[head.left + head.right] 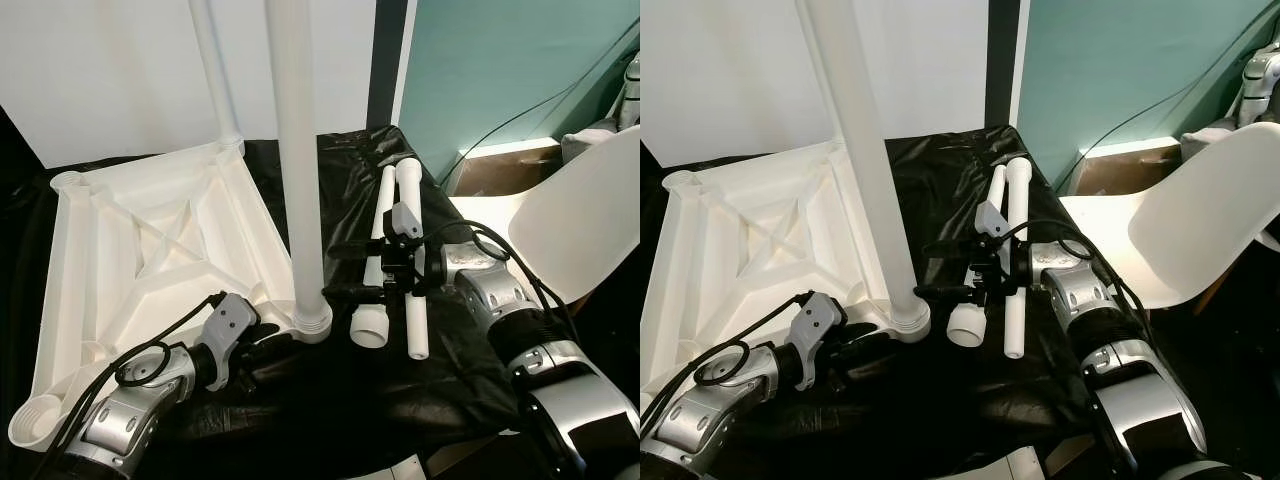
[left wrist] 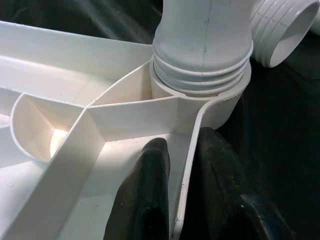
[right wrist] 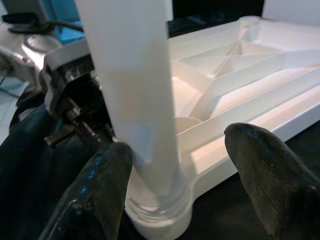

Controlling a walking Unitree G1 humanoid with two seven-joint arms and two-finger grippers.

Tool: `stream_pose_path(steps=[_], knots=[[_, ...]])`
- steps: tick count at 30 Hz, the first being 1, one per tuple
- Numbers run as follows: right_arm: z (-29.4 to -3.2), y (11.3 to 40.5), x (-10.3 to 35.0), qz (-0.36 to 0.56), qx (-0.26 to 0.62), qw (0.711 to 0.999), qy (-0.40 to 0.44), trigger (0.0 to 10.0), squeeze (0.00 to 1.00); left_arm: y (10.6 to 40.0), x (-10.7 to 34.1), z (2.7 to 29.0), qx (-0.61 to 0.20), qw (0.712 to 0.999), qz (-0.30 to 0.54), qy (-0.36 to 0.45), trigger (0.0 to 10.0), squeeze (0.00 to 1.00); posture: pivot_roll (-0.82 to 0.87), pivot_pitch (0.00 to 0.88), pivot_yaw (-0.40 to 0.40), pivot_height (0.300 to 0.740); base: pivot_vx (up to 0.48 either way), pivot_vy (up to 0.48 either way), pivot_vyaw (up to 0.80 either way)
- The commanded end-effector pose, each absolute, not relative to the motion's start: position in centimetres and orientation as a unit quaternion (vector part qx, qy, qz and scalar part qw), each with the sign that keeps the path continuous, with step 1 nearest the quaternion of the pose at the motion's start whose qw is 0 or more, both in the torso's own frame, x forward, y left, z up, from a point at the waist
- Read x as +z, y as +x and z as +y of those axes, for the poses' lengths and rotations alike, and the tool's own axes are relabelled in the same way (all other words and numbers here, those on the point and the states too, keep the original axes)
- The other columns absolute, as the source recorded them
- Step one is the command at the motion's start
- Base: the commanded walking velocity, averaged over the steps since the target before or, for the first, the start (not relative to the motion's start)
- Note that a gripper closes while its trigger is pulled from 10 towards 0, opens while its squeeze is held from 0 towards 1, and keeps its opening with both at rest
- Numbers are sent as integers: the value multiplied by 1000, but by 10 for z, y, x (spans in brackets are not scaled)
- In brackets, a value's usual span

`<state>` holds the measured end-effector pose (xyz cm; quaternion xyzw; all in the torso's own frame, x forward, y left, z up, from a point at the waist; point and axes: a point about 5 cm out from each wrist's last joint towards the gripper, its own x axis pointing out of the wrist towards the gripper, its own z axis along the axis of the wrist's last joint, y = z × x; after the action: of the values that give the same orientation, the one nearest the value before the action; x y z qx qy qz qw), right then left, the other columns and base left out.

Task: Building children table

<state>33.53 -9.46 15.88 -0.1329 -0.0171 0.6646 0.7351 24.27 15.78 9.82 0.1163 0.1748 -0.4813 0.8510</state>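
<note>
The white plastic table top [image 1: 150, 250] lies upside down on a black cloth. One white leg [image 1: 300, 150] stands upright in its near right corner socket [image 2: 200, 75], and a second leg [image 1: 215, 70] stands in the far corner. My left gripper [image 1: 270, 335] is shut on the table top's rim [image 2: 186, 165] right by that near socket. My right gripper [image 1: 340, 271] is open, its fingers [image 3: 100, 185] spread wide and pointing at the near upright leg [image 3: 135, 90] from the right, tips close to it. Two loose legs [image 1: 375, 290] lie on the cloth under my right wrist.
A white chair [image 1: 580, 220] stands close on the right, beside my right arm. A brown box [image 1: 500, 170] sits on the floor behind it, under a teal wall. A white panel [image 1: 100, 70] backs the work area.
</note>
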Motion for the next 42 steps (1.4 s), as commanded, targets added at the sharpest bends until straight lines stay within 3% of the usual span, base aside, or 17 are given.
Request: stream_pose_path(steps=[1,9,15,16,22,25,27,28,29,30,31,32,33,34,36,42], knots=[[-89,335,156,-7,679,720,-145,10000,0,222,76,158,-557,787,249,93,10000,0,88,0,-3,740,0,0,0],[-73,332,149,-1,713,685,-150,10000,0,222,76,156,-558,788,245,94,10000,0,96,0,-7,740,0,0,0],[-65,334,145,-1,702,694,-158,10000,0,222,75,154,-559,787,243,95,10000,0,94,0,-8,740,0,0,0],[-60,332,143,-5,705,694,-145,0,0,222,75,152,-559,787,242,94,10000,0,96,0,-8,740,0,0,0],[-59,332,141,-7,701,700,-132,0,0,222,75,151,-559,788,241,93,10000,0,95,0,-8,740,0,0,0],[-63,331,138,-17,685,719,-116,0,0,221,74,150,-557,790,239,91,10000,0,92,0,-11,740,0,0,0],[-66,329,134,-37,655,748,-97,0,0,222,74,150,-554,793,237,90,10000,0,89,0,-13,740,0,0,0],[-66,329,134,-37,655,748,-97,0,0,222,74,150,-554,793,237,90,10000,0,89,0,-13,740,0,0,0],[-66,327,133,-54,622,777,-77,0,0,222,74,149,-553,794,236,89,10000,0,83,0,-15,740,0,0,0],[-66,327,133,-54,622,777,-77,0,0,222,74,149,-553,794,236,89,10000,0,83,0,-15,740,0,0,0],[-66,327,132,-81,555,826,-52,0,0,222,73,149,-552,795,235,87,10000,0,77,0,-11,740,0,0,0],[-66,327,132,-81,555,826,-52,0,0,222,73,149,-552,795,235,87,10000,0,77,0,-11,740,0,0,0],[-67,327,131,-97,504,857,-34,0,0,222,73,149,-552,795,234,86,10000,0,77,0,-11,740,0,0,0],[-67,327,131,-97,504,857,-34,0,0,222,73,149,-552,795,234,86,10000,0,77,0,-11,740,0,0,0],[-72,320,128,-142,396,907,-16,0,0,222,73,149,-555,793,236,87,10000,0,71,0,-6,740,0,0,0],[-71,310,127,-165,326,931,-4,0,0,223,74,149,-558,790,237,89,10000,0,76,0,-4,740,0,0,0]])
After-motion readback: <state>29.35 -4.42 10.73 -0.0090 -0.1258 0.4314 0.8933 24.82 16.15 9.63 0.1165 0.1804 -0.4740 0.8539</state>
